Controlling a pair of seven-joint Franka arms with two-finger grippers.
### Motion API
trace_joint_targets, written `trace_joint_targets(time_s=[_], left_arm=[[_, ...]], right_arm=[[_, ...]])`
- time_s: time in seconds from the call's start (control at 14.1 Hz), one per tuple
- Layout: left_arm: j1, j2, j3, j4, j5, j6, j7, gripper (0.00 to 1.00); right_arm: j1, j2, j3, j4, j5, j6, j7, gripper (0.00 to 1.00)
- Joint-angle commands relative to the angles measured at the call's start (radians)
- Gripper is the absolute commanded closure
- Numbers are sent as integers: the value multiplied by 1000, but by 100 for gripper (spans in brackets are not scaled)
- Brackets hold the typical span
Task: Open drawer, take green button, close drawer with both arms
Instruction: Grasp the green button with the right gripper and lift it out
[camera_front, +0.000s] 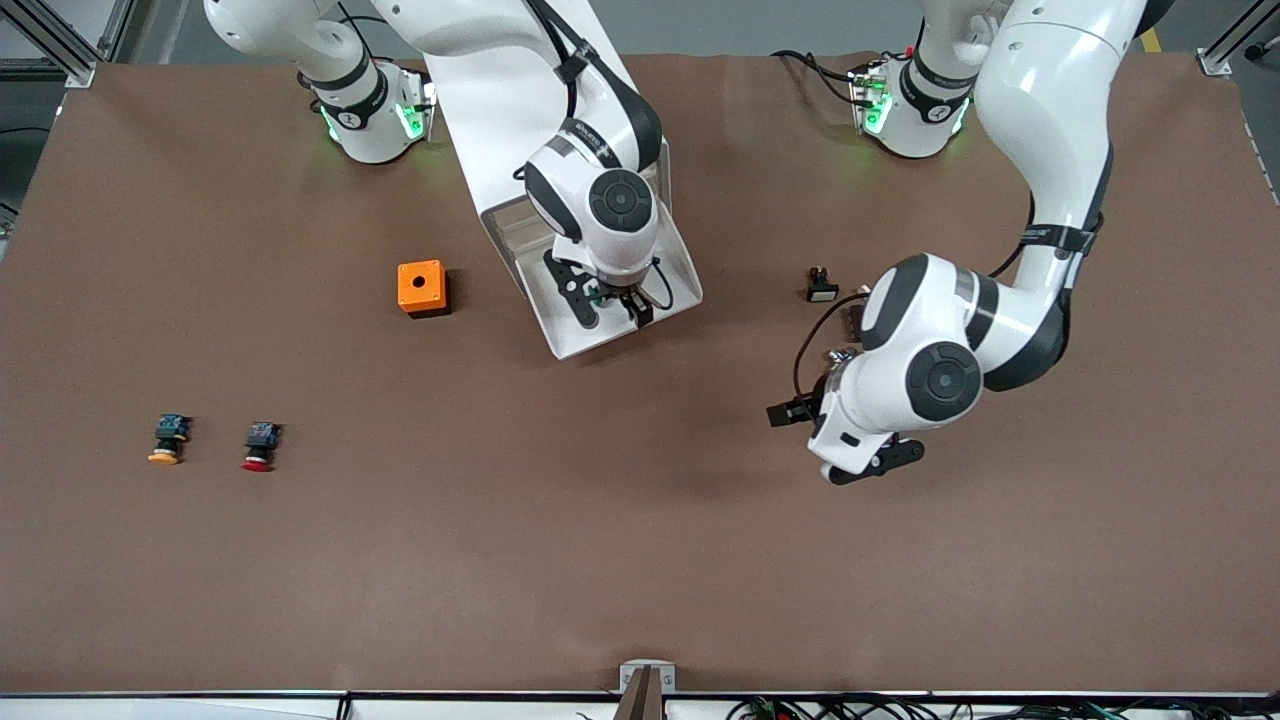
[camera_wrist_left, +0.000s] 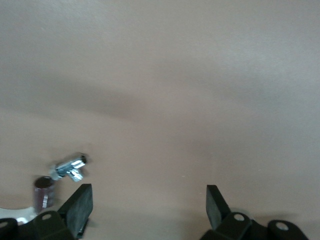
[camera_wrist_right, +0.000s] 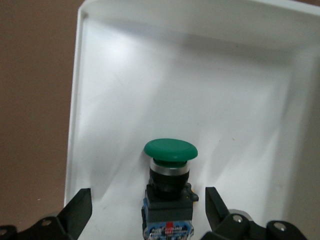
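The drawer (camera_front: 560, 340) stands pulled out of the white cabinet (camera_front: 500, 110) at the table's middle; its white tray (camera_wrist_right: 100, 100) fills the right wrist view. The green-capped button (camera_wrist_right: 170, 150) lies in the tray, black body and blue rear block toward my wrist; a bit of green shows in the front view (camera_front: 597, 295). My right gripper (camera_front: 612, 308) is down in the drawer, open (camera_wrist_right: 148, 200), one finger on each side of the button's body without touching it. My left gripper (camera_front: 835, 445) hangs open (camera_wrist_left: 149, 200) and empty over bare table toward the left arm's end.
An orange box (camera_front: 421, 287) with a black hole sits beside the drawer toward the right arm's end. A yellow-orange-capped button (camera_front: 167, 440) and a red-capped button (camera_front: 260, 446) lie nearer the front camera. A small black part (camera_front: 822, 285), a metal piece (camera_wrist_left: 70, 167) and a brown cylinder (camera_wrist_left: 44, 192) lie near the left arm.
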Motion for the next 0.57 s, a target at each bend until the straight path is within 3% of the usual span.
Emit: trace_joint_targets(time_s=[0.0, 0.14, 0.21, 0.35, 0.5], left_arm=[[-16, 7, -1, -6, 21, 24, -40, 0], [-25, 7, -1, -6, 21, 24, -49, 0], [-25, 7, -1, -6, 21, 24, -52, 0], [-26, 10, -1, -6, 21, 24, -54, 0], [-40, 16, -1, -6, 21, 24, -81, 0]], right_arm=[[22, -12, -7, -44, 18, 11, 11, 0], [23, -12, -7, -47, 18, 13, 11, 0], [23, -13, -7, -46, 18, 11, 11, 9], [23, -16, -5, -44, 18, 10, 11, 46], [22, -21, -4, -40, 18, 3, 5, 73]])
